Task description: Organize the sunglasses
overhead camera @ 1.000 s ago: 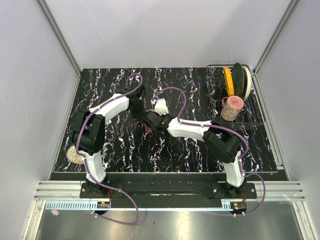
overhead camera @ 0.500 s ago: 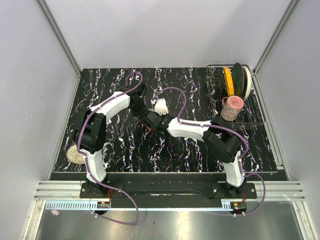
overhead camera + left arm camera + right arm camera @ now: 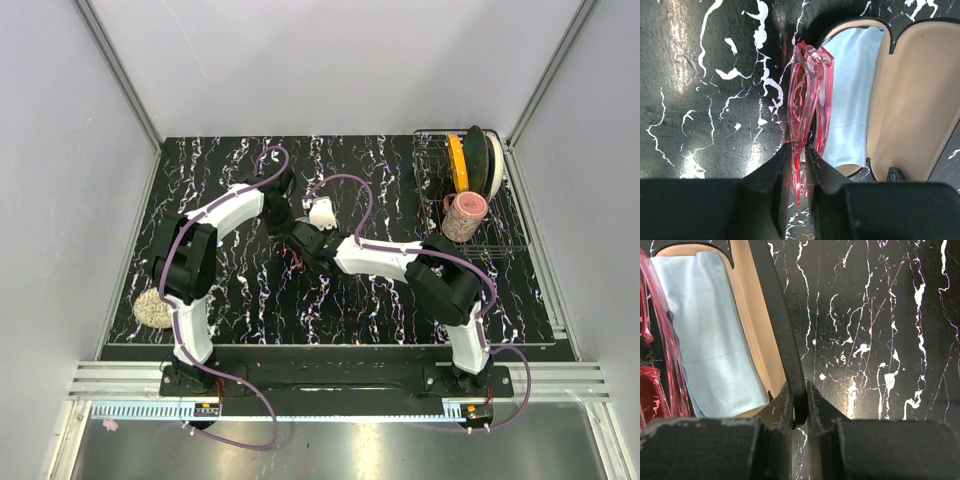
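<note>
**Top view.** Over the last second the left arm has swung slightly toward the far right, carrying the left gripper [image 3: 279,221] closer to the right gripper [image 3: 301,246]. The right arm has not moved. Both grippers meet at mid-counter [image 3: 230,290]. The sunglasses [image 3: 297,261] show only as a red speck just near of them. The state of the jaws cannot be read from this view.

**Left wrist view.** The sunglasses are folded and stand on edge along the left rim of the open case [image 3: 920,100]. Their far part overlaps the cloth [image 3: 852,90] that lies in the case. Their near end passes between the left jaws, which sit close on both sides of the frame. Whether the jaws pinch the frame or have begun to let go cannot be told here. The sunglasses do not yet lie flat inside the case.

**Right wrist view.** The right jaws are clenched on the black rim of the case and hold it in place. The cloth and the cream lining lie to the left of the rim, with the red frame at the far left edge of the picture.

**Meaning for the task.** The small shift of the left arm has probably brought the sunglasses to the mouth of the case. Stowing appears close but is not complete. The sunglasses must still be tipped down onto the cloth before the case can be shut. If released on edge, they may fall outward onto the counter.
</note>
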Robot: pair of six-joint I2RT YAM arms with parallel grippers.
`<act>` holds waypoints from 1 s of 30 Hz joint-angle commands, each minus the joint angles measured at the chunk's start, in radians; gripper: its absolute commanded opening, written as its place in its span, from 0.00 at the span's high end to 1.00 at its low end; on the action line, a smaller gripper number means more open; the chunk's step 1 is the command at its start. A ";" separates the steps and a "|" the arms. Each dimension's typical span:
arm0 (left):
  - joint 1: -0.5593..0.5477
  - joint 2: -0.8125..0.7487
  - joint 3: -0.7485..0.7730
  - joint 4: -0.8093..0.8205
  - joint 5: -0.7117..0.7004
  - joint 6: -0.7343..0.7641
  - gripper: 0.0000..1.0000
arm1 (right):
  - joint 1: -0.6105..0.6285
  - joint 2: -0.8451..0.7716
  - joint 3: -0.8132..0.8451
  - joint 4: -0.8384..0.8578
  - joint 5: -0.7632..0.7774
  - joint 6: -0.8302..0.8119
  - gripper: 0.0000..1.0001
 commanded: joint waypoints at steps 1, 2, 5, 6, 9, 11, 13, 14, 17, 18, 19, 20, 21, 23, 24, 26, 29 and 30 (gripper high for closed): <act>-0.011 0.000 0.052 0.028 -0.003 0.002 0.78 | -0.003 0.015 -0.004 0.030 -0.013 0.019 0.94; -0.014 0.000 0.057 0.031 -0.001 0.002 0.78 | -0.003 0.013 -0.004 0.030 -0.016 0.019 0.94; -0.017 0.000 0.058 0.038 0.008 0.000 0.78 | -0.001 0.016 -0.005 0.030 -0.019 0.021 0.94; -0.017 0.000 0.057 0.039 0.008 -0.001 0.78 | -0.001 0.016 -0.004 0.029 -0.019 0.022 0.94; -0.020 -0.006 0.055 0.044 0.014 -0.004 0.78 | -0.003 0.013 -0.007 0.030 -0.019 0.022 0.94; -0.023 -0.012 0.051 0.051 0.016 -0.006 0.78 | -0.003 0.015 -0.008 0.030 -0.022 0.024 0.94; -0.022 -0.011 0.046 0.062 0.028 -0.012 0.78 | -0.003 0.015 -0.008 0.030 -0.024 0.024 0.94; -0.022 -0.009 0.046 0.064 0.033 -0.015 0.78 | -0.003 0.015 -0.010 0.029 -0.025 0.025 0.94; -0.023 -0.008 0.048 0.071 0.048 -0.023 0.78 | -0.001 0.013 -0.010 0.029 -0.029 0.030 0.94; -0.025 -0.006 0.052 0.070 0.050 -0.024 0.79 | -0.003 0.012 -0.011 0.030 -0.029 0.028 0.94; -0.025 -0.005 0.052 0.070 0.051 -0.024 0.79 | -0.003 0.012 -0.013 0.032 -0.030 0.030 0.94; -0.026 -0.004 0.058 0.070 0.051 -0.026 0.79 | -0.003 0.012 -0.014 0.032 -0.032 0.030 0.94; -0.025 -0.003 0.058 0.070 0.057 -0.029 0.79 | -0.003 0.012 -0.014 0.033 -0.032 0.031 0.94; -0.028 0.000 0.065 0.071 0.060 -0.029 0.79 | -0.001 0.012 -0.014 0.035 -0.035 0.030 0.94; -0.027 0.005 0.065 0.071 0.062 -0.031 0.79 | -0.001 0.012 -0.014 0.035 -0.033 0.031 0.94; -0.030 0.008 0.069 0.070 0.066 -0.032 0.78 | -0.001 0.010 -0.016 0.035 -0.036 0.031 0.94; -0.031 0.011 0.075 0.070 0.071 -0.034 0.77 | -0.003 0.007 -0.019 0.039 -0.035 0.030 0.93; -0.033 0.012 0.077 0.070 0.071 -0.034 0.77 | -0.003 0.007 -0.020 0.041 -0.036 0.031 0.93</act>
